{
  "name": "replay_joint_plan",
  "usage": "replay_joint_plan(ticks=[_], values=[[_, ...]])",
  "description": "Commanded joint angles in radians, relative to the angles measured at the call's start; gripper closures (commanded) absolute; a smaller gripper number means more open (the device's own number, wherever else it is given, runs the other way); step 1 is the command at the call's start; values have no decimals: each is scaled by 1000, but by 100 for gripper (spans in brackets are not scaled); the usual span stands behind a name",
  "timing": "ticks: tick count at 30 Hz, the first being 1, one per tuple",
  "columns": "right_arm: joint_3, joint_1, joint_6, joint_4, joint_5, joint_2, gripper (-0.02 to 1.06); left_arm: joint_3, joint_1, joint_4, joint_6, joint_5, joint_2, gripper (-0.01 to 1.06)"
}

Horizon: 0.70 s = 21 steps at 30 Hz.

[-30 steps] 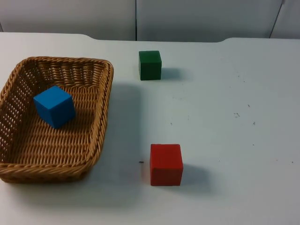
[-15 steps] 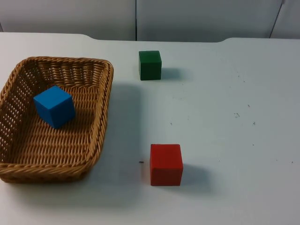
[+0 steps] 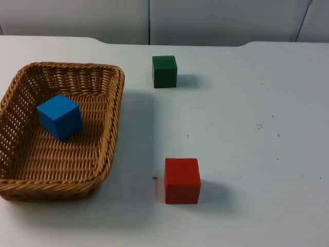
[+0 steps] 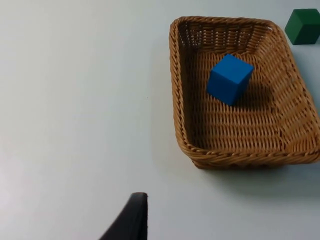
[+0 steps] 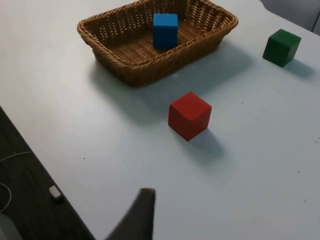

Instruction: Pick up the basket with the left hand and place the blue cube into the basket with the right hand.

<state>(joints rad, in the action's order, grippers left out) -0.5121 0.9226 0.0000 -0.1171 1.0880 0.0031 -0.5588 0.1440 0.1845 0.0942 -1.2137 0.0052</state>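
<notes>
The left gripper (image 4: 131,220) hangs well back from the basket (image 3: 110,131), the right gripper (image 5: 137,215) likewise; whether either is open, I cannot tell. The blue cube (image 3: 59,117) sits inside the basket; green cube (image 3: 164,71) and red cube (image 3: 182,180) stand outside, on the table (image 3: 257,154)

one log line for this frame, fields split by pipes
blue cube: inside basket | basket: on table, not held | red cube, green cube: on table outside basket | left gripper, right gripper: above table, away from basket

No visible change since earlier pictures.
</notes>
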Motion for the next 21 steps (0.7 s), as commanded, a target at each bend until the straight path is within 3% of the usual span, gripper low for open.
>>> replay_joint_plan(ticks=[1,21], values=[[5,2,0,-2,-15,-3,-1,5,4,13,9,11,-5,0],[5,-5,0,13,-15,-3,0,9,4,15,9,37,-5,0]])
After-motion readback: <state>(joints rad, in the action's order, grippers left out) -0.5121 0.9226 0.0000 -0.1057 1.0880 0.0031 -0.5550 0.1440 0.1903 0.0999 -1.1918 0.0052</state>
